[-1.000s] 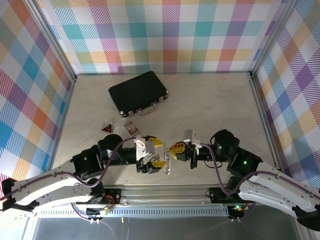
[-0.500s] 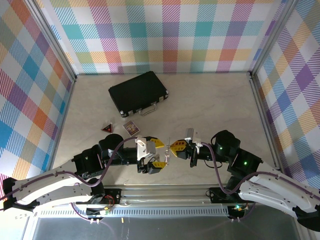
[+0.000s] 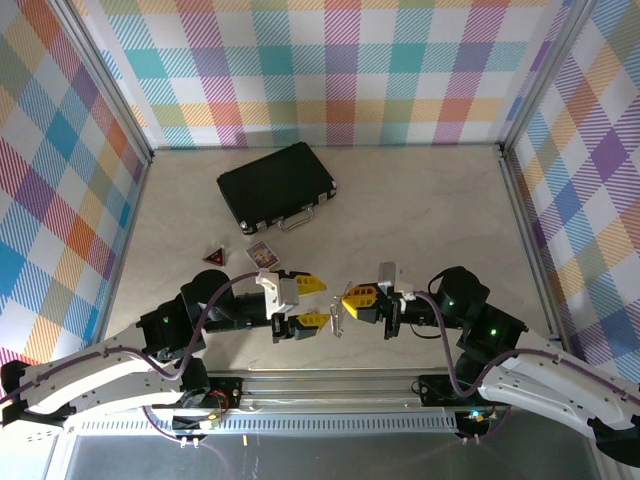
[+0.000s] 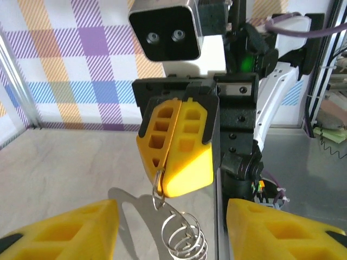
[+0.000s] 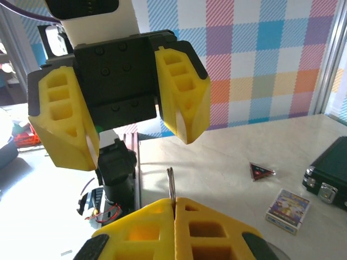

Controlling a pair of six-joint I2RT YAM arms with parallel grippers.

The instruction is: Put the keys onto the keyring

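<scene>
My right gripper [image 3: 347, 298] is shut on a thin silver keyring [image 5: 171, 184], pinching its edge between the yellow fingertips. In the left wrist view the same ring [image 4: 158, 187] sticks out below the right gripper [image 4: 162, 190], and a coiled wire hangs from it. My left gripper [image 4: 171, 238] faces it, open, its yellow fingers [image 4: 59, 233] on either side of the hanging metal without touching it. From above, the coiled wire dangles between the two grippers, with the left gripper [image 3: 309, 302] just to its left.
A black case [image 3: 277, 185] lies at the back of the table. A red triangular tag [image 3: 213, 256] and a small card box [image 3: 261, 255] sit ahead of the left arm. Checked walls enclose the table, with a metal rail along the near edge.
The left gripper's jaws have narrowed and the left arm has risen slightly. The right gripper stays shut on the ring and has shifted slightly right.
</scene>
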